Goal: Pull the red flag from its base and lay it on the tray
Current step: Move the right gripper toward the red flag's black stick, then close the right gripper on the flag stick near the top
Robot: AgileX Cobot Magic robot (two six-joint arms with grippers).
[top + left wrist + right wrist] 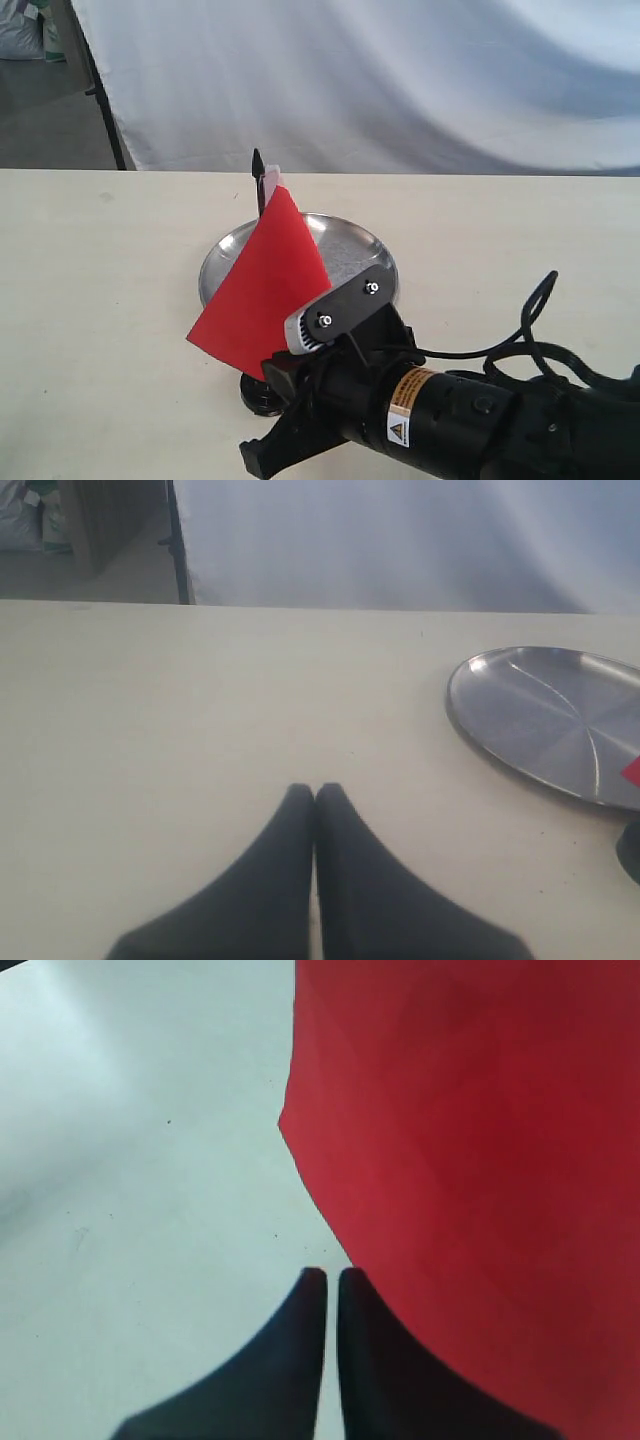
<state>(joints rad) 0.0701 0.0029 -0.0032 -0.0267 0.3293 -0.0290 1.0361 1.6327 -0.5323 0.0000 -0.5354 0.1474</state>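
Although the right arm (470,410) fills the near edge of the table (100,300), its end effector (327,1278) holds nothing: the two fingers are pressed together, and the red cloth hangs just beside and beyond their tips. Just past it, the base (256,393) sits on the table close in front of the tray (386,268). The red flag (262,290) is planted in the base, its black stick pointing up and its cloth hanging across the tray's near side in the exterior view. The tray carries nothing. Off to the left, the left end effector (315,798) is closed too, over bare table well apart from the tray. A white sheet (400,80) hangs behind the far edge.

The step in hand looks like the approach to the flag; the pull has not begun. The next move probably calls for the right fingers to part, take the thin stick rather than the loose cloth, and draw it out along its own line. The light base may lift with the stick unless something holds it down.
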